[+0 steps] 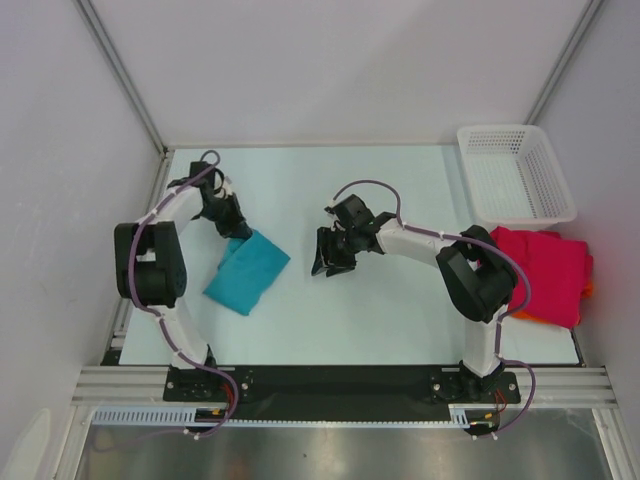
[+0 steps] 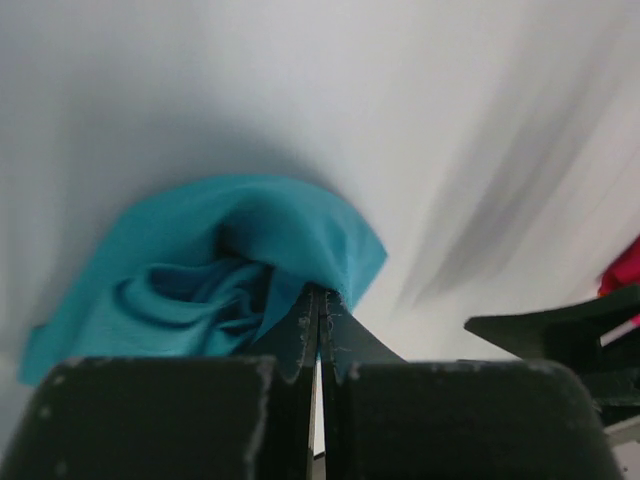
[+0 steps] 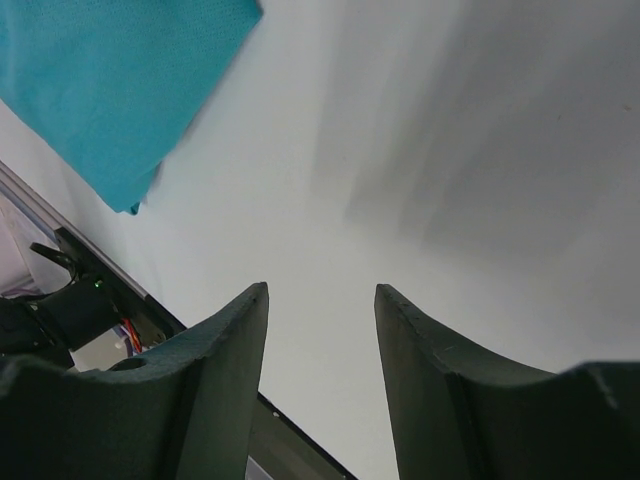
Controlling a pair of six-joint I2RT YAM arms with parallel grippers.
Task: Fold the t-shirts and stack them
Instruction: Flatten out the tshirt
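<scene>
Top view: the folded teal t-shirt (image 1: 247,272) lies diagonally. The left gripper (image 1: 232,222) is at its far corner, the right gripper (image 1: 328,255) stands apart to its right, and the crimson t-shirt (image 1: 545,270) lies farther right.
Left wrist: jaws closed, pinching the teal cloth's edge.
Right wrist: jaws parted and empty, teal t-shirt beyond them.

T-shirt (image 1: 246,271) lies left; basket (image 1: 515,175) sits back right.

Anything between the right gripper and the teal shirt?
No. Only bare table separates the right gripper from the teal shirt, clearest in the top view.
</scene>
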